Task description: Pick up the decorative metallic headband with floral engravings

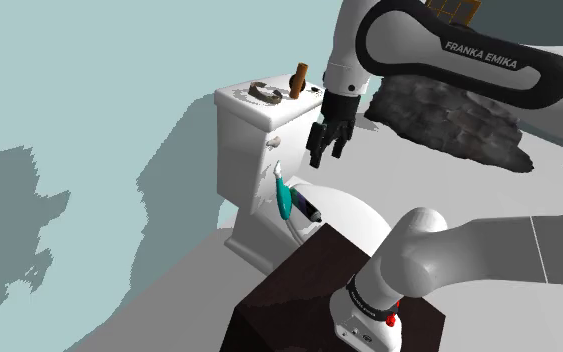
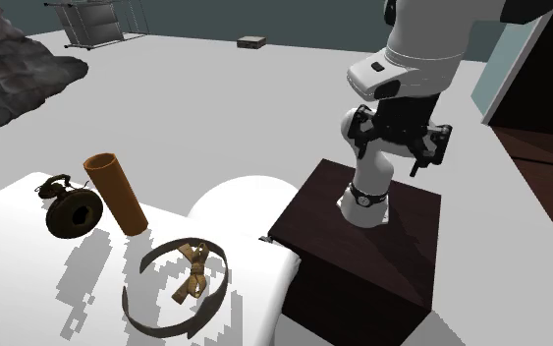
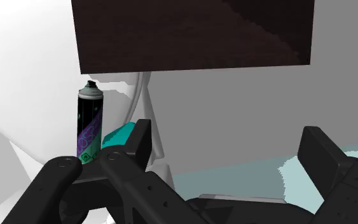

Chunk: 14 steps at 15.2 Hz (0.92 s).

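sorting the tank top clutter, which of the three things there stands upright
The brown tube: it stands on end, while the headband and the dark round piece sit low.

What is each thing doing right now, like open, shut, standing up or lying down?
gripper: open, holding nothing
headband: lying flat on the tank lid, untouched
brown tube: standing upright on the tank lid
spray can: lying on its side, on the toilet seat lid
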{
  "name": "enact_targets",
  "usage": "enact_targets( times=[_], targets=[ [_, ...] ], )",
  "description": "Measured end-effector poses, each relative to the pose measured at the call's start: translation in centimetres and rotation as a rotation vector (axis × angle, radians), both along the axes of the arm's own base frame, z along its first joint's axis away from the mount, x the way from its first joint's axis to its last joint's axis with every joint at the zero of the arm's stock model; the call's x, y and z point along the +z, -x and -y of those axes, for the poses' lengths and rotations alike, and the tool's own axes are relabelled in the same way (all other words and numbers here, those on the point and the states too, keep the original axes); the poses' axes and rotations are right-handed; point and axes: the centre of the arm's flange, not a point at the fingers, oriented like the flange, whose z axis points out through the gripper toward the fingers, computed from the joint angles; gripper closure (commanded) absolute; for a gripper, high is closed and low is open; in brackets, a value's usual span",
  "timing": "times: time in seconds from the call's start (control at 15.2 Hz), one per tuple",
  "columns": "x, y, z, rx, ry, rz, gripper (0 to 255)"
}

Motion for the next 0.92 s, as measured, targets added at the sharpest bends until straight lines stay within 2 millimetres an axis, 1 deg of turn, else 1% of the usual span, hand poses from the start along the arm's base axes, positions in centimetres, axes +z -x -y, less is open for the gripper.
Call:
enact_targets(
  times=[0.07, 0.13, 0.4, 0.53, 0.66, 0.92],
  targets=[
    [0.0, 0.0, 0.0, 0.0, 0.0, 0.0, 0],
    [0.2, -0.6, 0.2, 0.002, -0.001, 0.004, 0],
    [0.1, -4.4, 1.8, 0.012, -0.004, 0.031, 0],
    [0.4, -6.6, 2.5, 0.018, -0.006, 0.047, 0],
    [0.8, -9.0, 3.6, 0.024, -0.008, 0.063, 0],
    [1.2, -13.6, 4.9, 0.037, -0.012, 0.095, 0]
  ],
)
